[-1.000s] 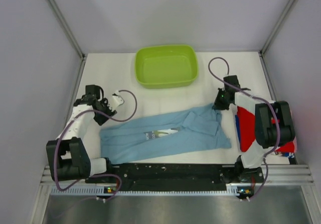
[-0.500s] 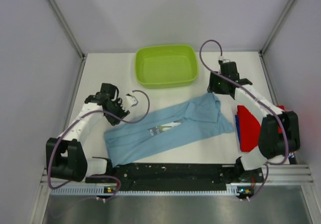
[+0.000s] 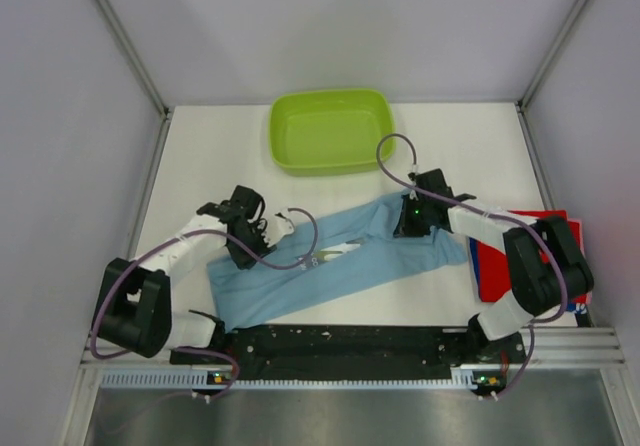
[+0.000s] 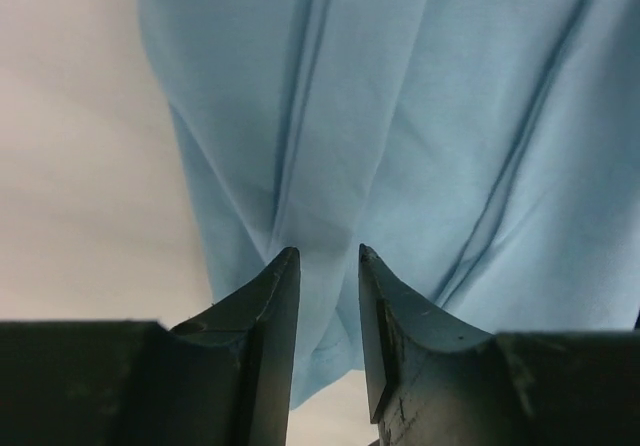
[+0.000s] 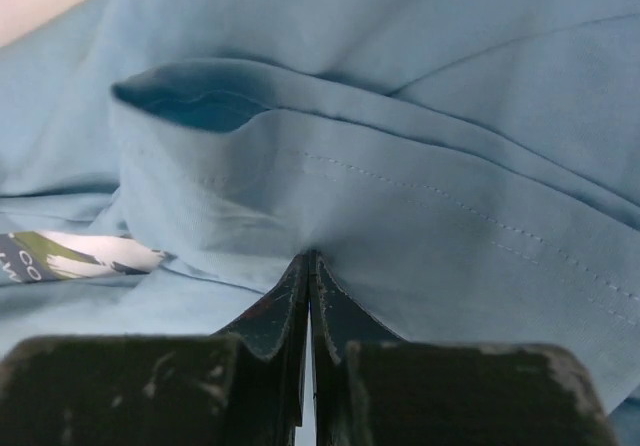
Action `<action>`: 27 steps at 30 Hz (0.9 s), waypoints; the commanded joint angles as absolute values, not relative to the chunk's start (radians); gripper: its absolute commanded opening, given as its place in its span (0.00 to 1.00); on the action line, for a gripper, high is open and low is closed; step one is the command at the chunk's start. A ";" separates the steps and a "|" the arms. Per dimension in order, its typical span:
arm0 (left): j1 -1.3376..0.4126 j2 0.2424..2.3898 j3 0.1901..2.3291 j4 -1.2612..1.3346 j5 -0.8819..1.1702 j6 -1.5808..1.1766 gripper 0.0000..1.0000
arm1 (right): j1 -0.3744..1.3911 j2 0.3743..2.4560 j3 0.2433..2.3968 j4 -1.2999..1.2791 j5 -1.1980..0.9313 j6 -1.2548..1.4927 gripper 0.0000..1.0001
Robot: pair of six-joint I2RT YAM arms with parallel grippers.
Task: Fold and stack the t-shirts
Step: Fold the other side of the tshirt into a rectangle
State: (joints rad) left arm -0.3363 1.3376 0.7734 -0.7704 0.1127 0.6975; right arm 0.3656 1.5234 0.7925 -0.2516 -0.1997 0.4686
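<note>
**A:** On the table [image 3: 200, 156], where does the light blue t-shirt [image 3: 345, 266] lie?

**B:** Spread out and creased, running slantwise across the near half. Its low end is at the near left and its high end at the right. The lime-green basin [image 3: 330, 131] stands behind it, apart from the cloth. A folded red t-shirt [image 3: 495, 266] sits just beside its right end, partly hidden by the right arm.

**A:** And the right gripper [image 3: 402, 228]?

**B:** It is over the shirt's upper right part. In the wrist view its fingers [image 5: 283, 306] are pressed together, clamped on a hemmed fold of the blue cloth, which rises to their tips. The printed patch [image 5: 60, 256] shows off to the left of them.

**A:** The left gripper [image 3: 262, 234]?

**B:** It is at the shirt's left part, near its far edge. Its fingers [image 4: 275, 306] stand a narrow gap apart with blue cloth showing between them, and creases run toward the tips. I cannot tell whether any cloth is pinched. Bare table shows to the left of the cloth there.
</note>
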 commanded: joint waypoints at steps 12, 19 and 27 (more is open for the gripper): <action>-0.371 1.223 0.874 -0.993 0.238 0.774 0.36 | 0.322 1.577 0.802 -0.204 -0.178 0.506 0.00; -0.335 1.388 0.877 -0.773 -0.089 0.660 0.10 | 0.324 1.574 0.802 -0.206 -0.183 0.509 0.00; -0.256 1.483 0.861 -0.733 -0.063 0.675 0.00 | 0.324 1.565 0.790 -0.206 -0.178 0.505 0.00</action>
State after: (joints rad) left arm -0.2531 1.4929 0.8692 -0.7464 -0.0872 0.6788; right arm 0.3309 1.5818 0.7925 -0.2237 -0.2108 0.5102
